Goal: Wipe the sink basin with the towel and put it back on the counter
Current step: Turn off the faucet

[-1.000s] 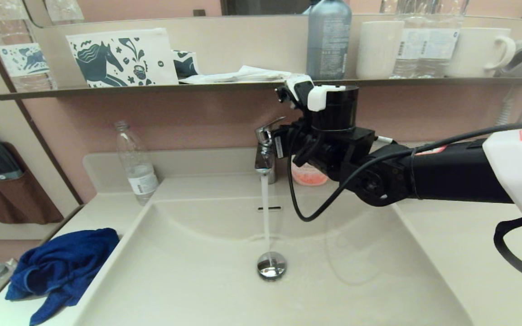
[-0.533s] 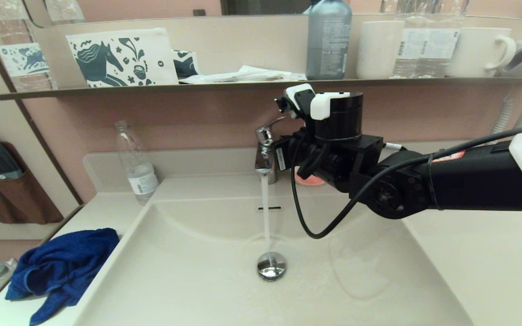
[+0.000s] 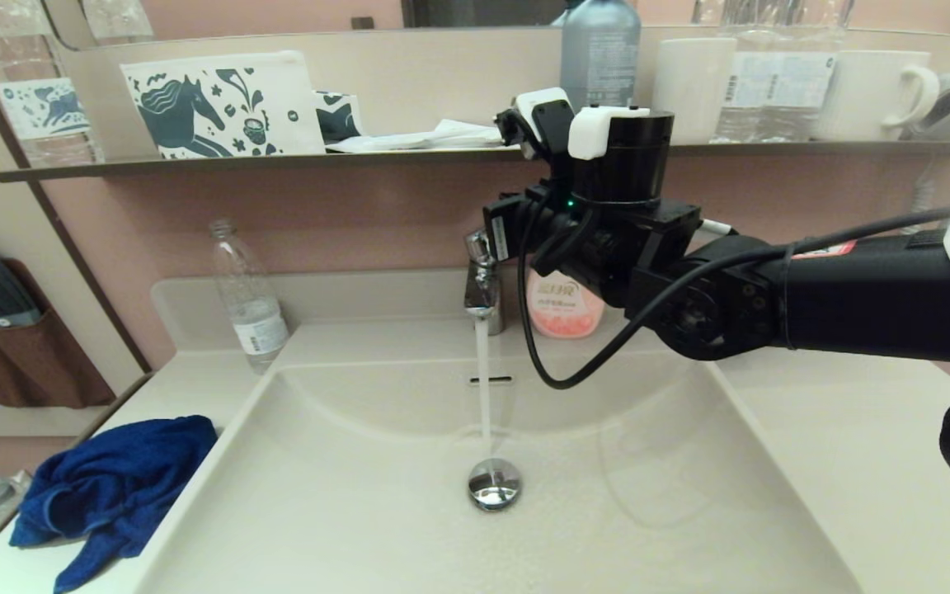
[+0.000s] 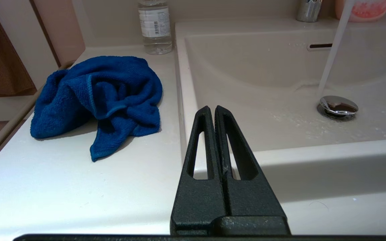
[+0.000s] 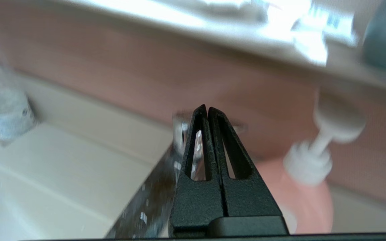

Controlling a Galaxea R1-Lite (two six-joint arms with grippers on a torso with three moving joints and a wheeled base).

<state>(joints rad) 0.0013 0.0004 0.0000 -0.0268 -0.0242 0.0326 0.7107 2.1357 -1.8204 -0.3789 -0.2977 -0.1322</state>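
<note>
The blue towel [image 3: 112, 487] lies bunched on the counter [image 3: 838, 429] left of the sink basin [image 3: 343, 503]; the left wrist view also shows the towel [image 4: 106, 93]. Water runs from the chrome faucet [image 3: 482, 285] onto the drain plug [image 3: 493, 483]. My right arm [image 3: 607, 223] reaches in from the right and is held at the faucet's top. The right gripper [image 5: 207, 108] is shut with nothing between its fingers, and the blurred chrome faucet [image 5: 179, 147] is just behind it. My left gripper [image 4: 214, 108] is shut and empty, low over the basin's front left rim [image 4: 186, 110], right of the towel.
A pink soap bottle [image 3: 562, 305] stands right of the faucet, under my right wrist. A clear water bottle [image 3: 251, 305] stands at the counter's back left. The dark shelf [image 3: 277, 161] above holds a pouch, a grey bottle and mugs [image 3: 871, 91]. A black cable [image 3: 541, 363] hangs over the basin.
My right wrist has risen and moved slightly left at the faucet, uncovering the pink soap bottle. Water keeps running. The towel has not moved.
</note>
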